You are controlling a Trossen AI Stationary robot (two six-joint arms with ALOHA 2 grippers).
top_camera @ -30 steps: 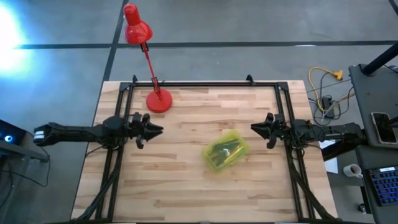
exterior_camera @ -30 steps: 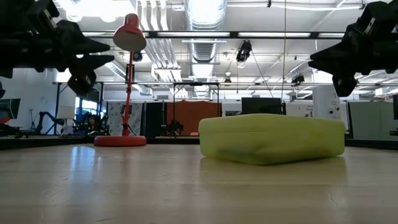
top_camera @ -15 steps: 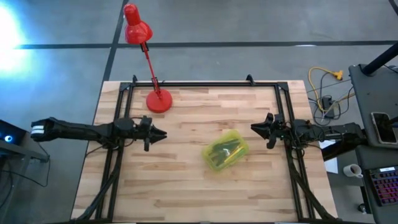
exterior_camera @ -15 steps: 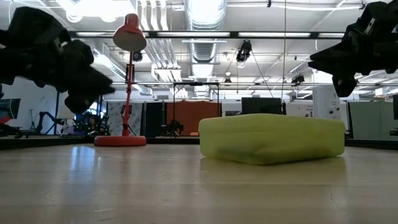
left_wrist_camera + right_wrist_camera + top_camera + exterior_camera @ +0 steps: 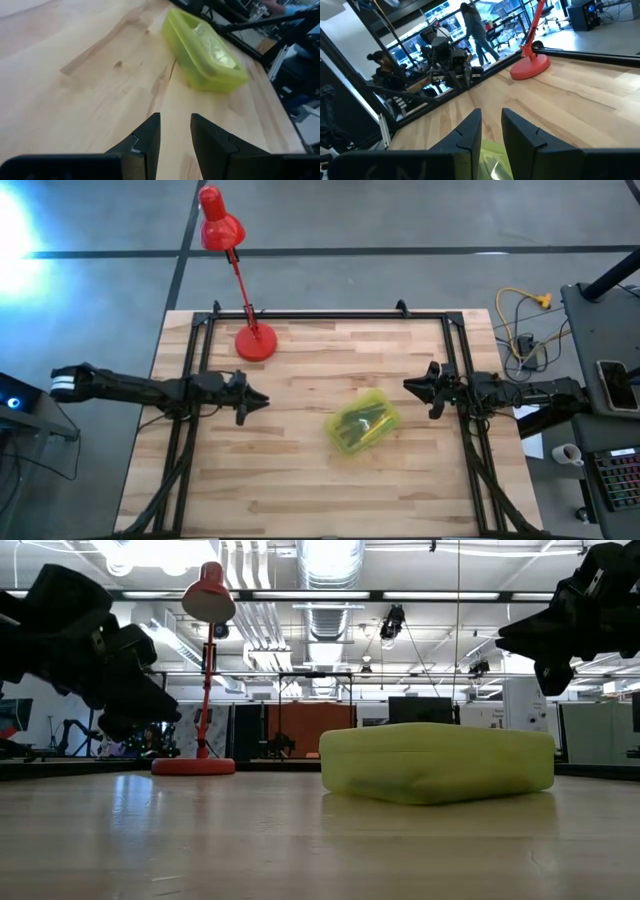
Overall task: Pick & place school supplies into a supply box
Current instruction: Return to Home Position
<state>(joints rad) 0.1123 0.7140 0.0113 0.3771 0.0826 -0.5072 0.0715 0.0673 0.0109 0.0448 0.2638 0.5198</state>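
The supply box (image 5: pixel 362 423) is a translucent yellow-green box that lies flat on the wooden table right of centre, also in the low view (image 5: pixel 437 762) and the left wrist view (image 5: pixel 205 50). Green and yellow school supplies (image 5: pixel 366 418) show dimly through its top; no loose supplies show on the table. My left gripper (image 5: pixel 264 400) hovers left of the box, tipped downward, fingers a narrow gap apart (image 5: pixel 175 125). My right gripper (image 5: pixel 406 385) hangs above the table on the box's far right, fingers also a narrow gap apart (image 5: pixel 491 117). The box's edge (image 5: pixel 492 160) shows below it.
A red desk lamp stands with its base (image 5: pixel 255 342) near the table's far left corner, its head reaching beyond the far edge. A black frame (image 5: pixel 330 314) runs along the far edge and down both sides. People stand in the room beyond (image 5: pixel 475 30).
My left gripper has come down toward the table and tipped its fingertips downward, shifting a little toward the near edge and the box. The box has stayed where it was.
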